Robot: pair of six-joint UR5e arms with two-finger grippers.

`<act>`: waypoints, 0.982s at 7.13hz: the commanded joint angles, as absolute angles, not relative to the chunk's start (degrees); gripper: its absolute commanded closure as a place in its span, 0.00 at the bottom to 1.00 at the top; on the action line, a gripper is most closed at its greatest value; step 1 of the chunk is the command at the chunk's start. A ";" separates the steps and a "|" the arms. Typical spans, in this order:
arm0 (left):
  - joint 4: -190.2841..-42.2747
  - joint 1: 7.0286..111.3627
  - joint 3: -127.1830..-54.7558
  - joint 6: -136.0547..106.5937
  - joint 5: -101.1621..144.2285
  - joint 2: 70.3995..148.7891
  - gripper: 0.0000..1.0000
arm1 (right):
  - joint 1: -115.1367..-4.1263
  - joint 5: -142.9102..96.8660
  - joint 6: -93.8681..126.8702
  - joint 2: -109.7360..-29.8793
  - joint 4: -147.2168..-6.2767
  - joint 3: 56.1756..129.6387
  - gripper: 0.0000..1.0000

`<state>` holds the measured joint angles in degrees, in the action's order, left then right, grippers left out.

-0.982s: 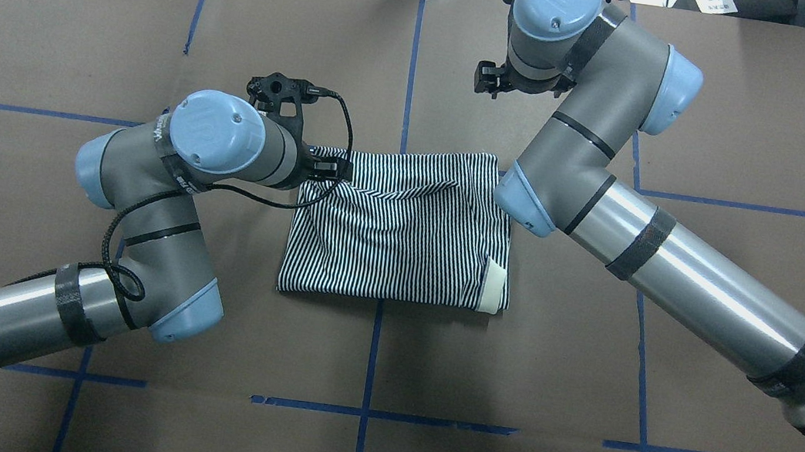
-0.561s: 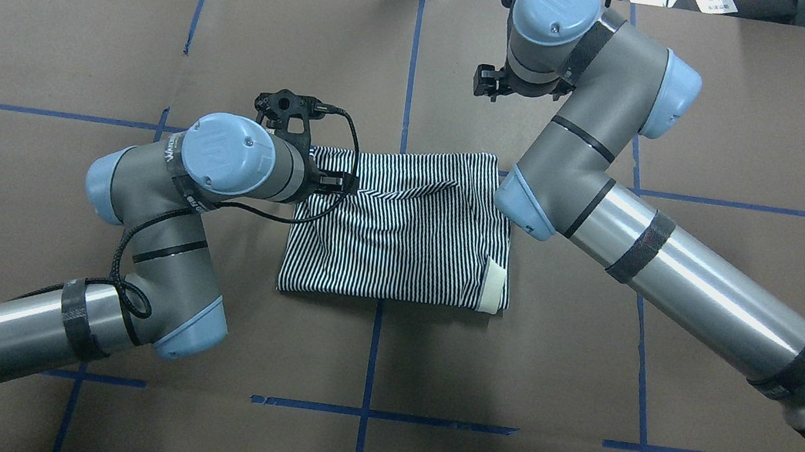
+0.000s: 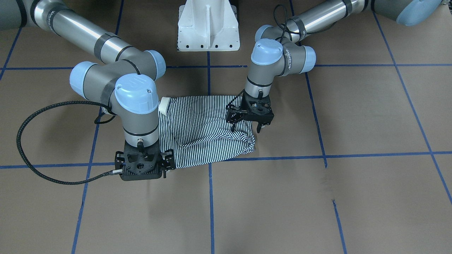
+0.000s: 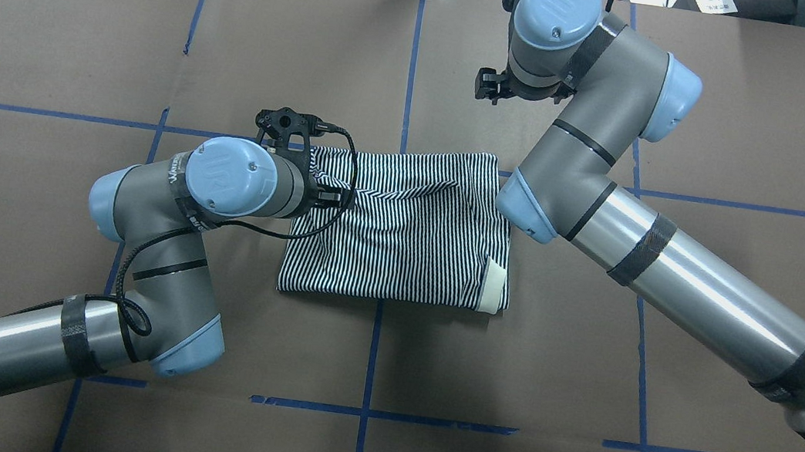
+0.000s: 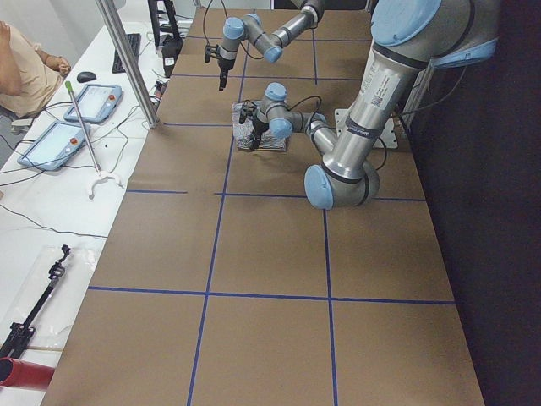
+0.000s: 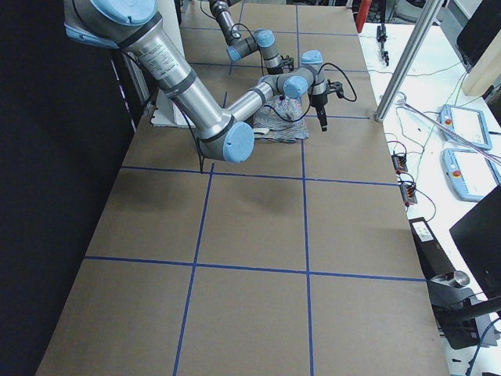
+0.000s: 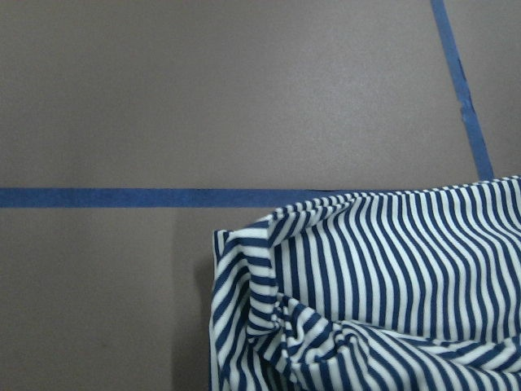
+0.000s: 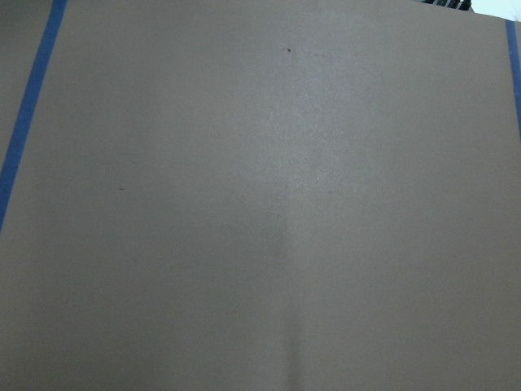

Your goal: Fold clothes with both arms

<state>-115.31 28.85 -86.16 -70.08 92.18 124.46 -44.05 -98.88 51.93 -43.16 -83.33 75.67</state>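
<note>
Polo shirt (image 4: 401,234): lay as a folded rectangle at the centre of the desk (image 4: 737,107), its 10 o'clock corner rumpled. Left claw (image 3: 246,128): fingers apart, empty, hovered over that corner. Right claw (image 4: 489,86): stood off the cloth toward 1 o'clock; its fingers were apart. Step judged: tidying the last fold. Next move likely called for a low pinch on the bunched corner.

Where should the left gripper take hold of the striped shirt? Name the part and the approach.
I'd pinch the striped polo shirt at its bunched far-left corner, coming straight down with the left gripper, which hovers above it. There the fabric ridges up; elsewhere it lies flatter.
</note>
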 commanded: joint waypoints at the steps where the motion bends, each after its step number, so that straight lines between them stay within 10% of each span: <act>1: -115.31 28.56 -84.74 -69.17 91.76 124.71 0.00 | -44.03 -98.88 52.03 -43.15 -83.32 75.67 0.00; 7: -116.19 42.60 -70.22 -56.55 94.46 132.54 0.00 | -42.81 -98.88 54.38 -43.24 -83.23 76.28 0.00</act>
<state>-116.04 39.08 -71.86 -60.50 92.65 131.72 -43.49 -98.88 52.67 -43.24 -83.24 75.84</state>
